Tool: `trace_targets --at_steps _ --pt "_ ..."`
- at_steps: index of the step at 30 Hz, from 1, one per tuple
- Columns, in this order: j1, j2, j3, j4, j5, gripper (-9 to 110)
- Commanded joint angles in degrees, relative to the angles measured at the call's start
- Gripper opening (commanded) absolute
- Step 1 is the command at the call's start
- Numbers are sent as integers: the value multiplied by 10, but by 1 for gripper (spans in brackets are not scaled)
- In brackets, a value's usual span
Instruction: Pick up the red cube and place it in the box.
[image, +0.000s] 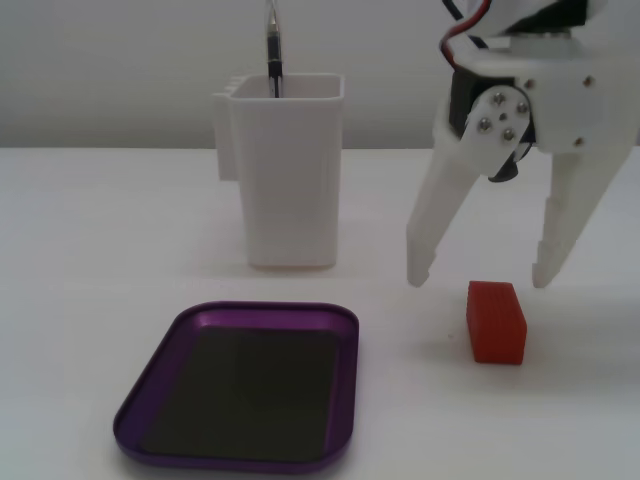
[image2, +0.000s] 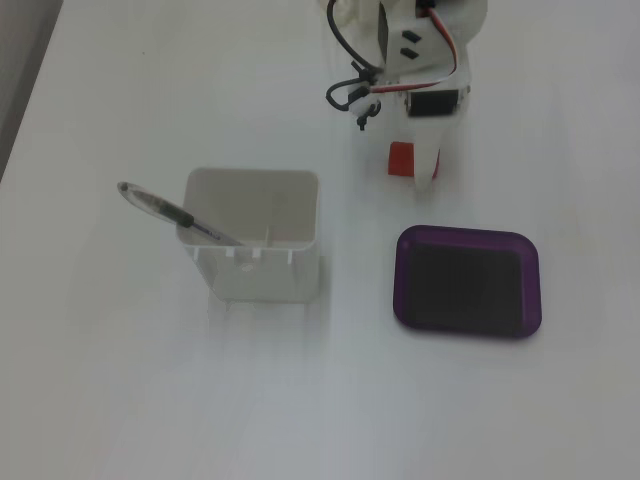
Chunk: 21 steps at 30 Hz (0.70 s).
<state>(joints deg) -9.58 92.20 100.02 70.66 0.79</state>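
On the white bench (image: 100, 220) you have one red cube (image: 496, 321), one box (image: 240, 385), one white container (image: 288, 170) and one pen (image: 274, 55). Your hand (image: 484, 276) hangs spread wide just above the bench, its two white fingers (image: 440, 215) straddling the space right behind the cube in a fixed view; from that angle you can see the tips are clear of the cube and grasp nothing. That one cube lies flat on the bench, to the right of the box and apart from it. From above, in a fixed view, the cube (image2: 401, 158) peeks out beside the hand (image2: 425, 165), above the box (image2: 467, 281). Your box sits flat with only its dark floor showing. The pen stands tilted in the container (image2: 255, 240).
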Motion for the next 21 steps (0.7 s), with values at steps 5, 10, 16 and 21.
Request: trace_targets --at_steps 5,10,16,21 --pt "-9 -2 21 -34 18 27" --pt "-7 -4 25 -43 17 27" --pt "-6 -4 80 -92 14 27" --pt "-4 -4 104 -113 15 27"
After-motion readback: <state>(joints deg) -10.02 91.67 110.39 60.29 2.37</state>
